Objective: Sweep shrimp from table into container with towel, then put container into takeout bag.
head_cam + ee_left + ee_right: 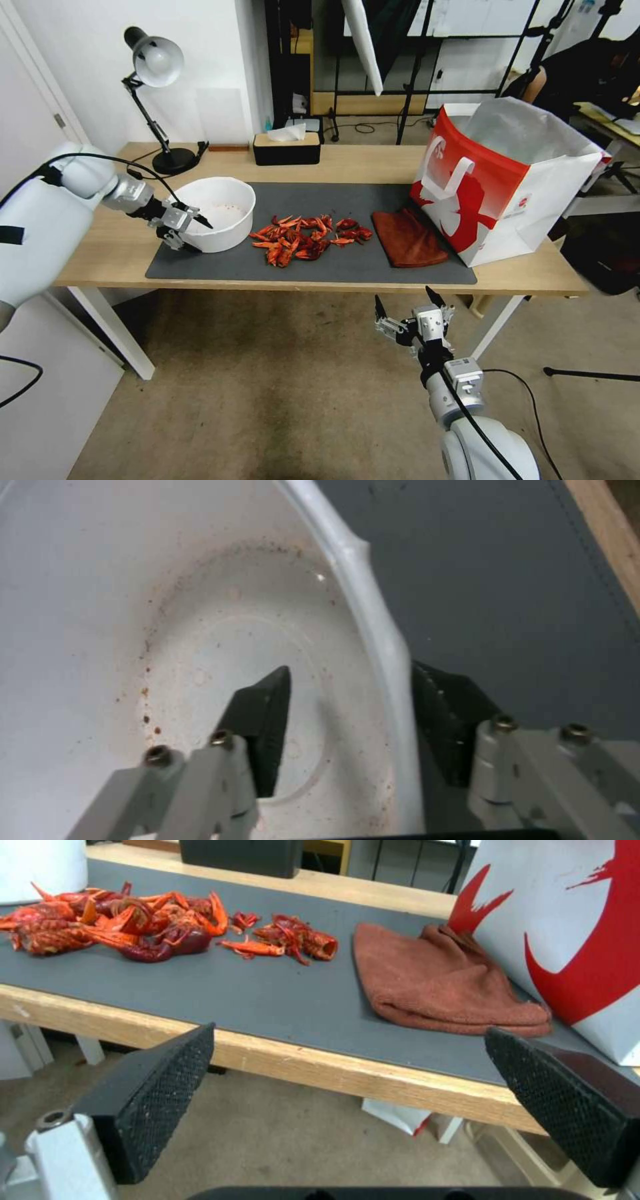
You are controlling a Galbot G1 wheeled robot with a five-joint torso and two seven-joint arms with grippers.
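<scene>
1. The left gripper point(189, 230) straddles the near-left rim of the container point(223, 200): 1 finger point(263, 720) inside, 1 outside, jaws parted with the thin wall between them, not visibly pinched.
2. The right gripper point(407, 303) hangs below the table point(113, 247) edge, in front of the towel point(408, 239), jaws spread wide and empty.
3. To do this step well, I judge the left jaws should close gently, since the thin rim already buckles, and steady the container beside the shrimp point(303, 239).
4. The container is a round, deep white bowl, empty but speckled with reddish residue.
5. The shrimp lie just right of the container; the towel farther right, against the takeout bag point(493, 193).
</scene>
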